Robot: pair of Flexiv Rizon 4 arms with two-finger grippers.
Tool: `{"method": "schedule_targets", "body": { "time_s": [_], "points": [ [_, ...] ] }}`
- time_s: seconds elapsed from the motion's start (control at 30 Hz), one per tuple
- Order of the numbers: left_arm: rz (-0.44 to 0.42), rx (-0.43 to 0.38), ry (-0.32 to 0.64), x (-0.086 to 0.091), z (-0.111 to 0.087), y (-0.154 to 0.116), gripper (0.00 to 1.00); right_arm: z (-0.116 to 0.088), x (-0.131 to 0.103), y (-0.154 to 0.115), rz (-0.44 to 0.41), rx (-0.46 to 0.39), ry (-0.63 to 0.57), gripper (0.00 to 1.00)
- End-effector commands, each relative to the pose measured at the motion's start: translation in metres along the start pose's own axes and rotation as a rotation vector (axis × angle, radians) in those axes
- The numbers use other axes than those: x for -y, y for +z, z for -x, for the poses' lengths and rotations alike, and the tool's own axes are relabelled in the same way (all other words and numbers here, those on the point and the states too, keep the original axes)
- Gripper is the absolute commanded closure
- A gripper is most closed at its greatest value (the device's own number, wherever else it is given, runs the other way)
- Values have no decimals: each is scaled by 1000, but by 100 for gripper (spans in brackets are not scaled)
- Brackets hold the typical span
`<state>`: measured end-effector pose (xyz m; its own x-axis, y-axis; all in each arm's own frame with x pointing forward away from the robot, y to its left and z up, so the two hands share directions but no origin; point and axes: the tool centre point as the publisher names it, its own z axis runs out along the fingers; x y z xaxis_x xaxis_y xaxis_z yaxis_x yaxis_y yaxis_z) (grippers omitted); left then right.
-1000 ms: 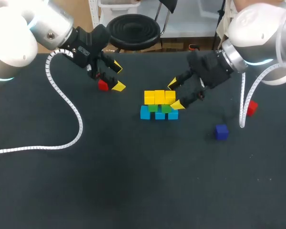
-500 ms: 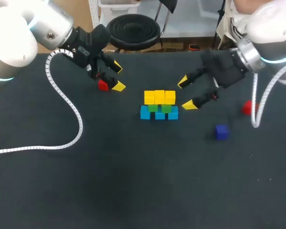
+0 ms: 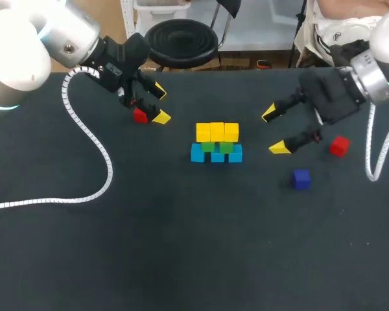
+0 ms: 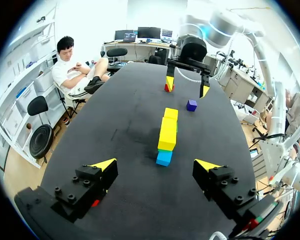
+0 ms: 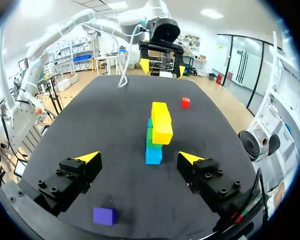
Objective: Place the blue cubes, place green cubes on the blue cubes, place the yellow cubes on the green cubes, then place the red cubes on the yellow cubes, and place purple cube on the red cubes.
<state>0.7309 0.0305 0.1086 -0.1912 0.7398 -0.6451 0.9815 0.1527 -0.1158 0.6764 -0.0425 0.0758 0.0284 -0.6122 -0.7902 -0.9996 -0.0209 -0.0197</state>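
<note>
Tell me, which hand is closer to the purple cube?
Right. The right hand hovers a short way from the purple cube; the left hand is far off, beyond the stack.

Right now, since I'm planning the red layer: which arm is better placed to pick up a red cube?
Left, probably. The open left end effector has a red cube right beside its fingers. The right end effector faces the stack, with the other red cube back by its wrist.
</note>
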Motion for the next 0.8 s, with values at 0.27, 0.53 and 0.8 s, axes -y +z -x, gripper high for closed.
{"method": "schedule_targets", "body": {
  "time_s": [0.27, 0.53, 0.8],
  "points": [
    [1, 0, 0, 0, 0, 0, 0, -17, -17, -29, -3, 23, -26, 0],
    [1, 0, 0, 0, 0, 0, 0, -34, -32, -54, -21, 14, -21, 0],
    [1, 0, 0, 0, 0, 0, 0, -36, -36, -60, -23, 14, -13, 0]
  ]
}}
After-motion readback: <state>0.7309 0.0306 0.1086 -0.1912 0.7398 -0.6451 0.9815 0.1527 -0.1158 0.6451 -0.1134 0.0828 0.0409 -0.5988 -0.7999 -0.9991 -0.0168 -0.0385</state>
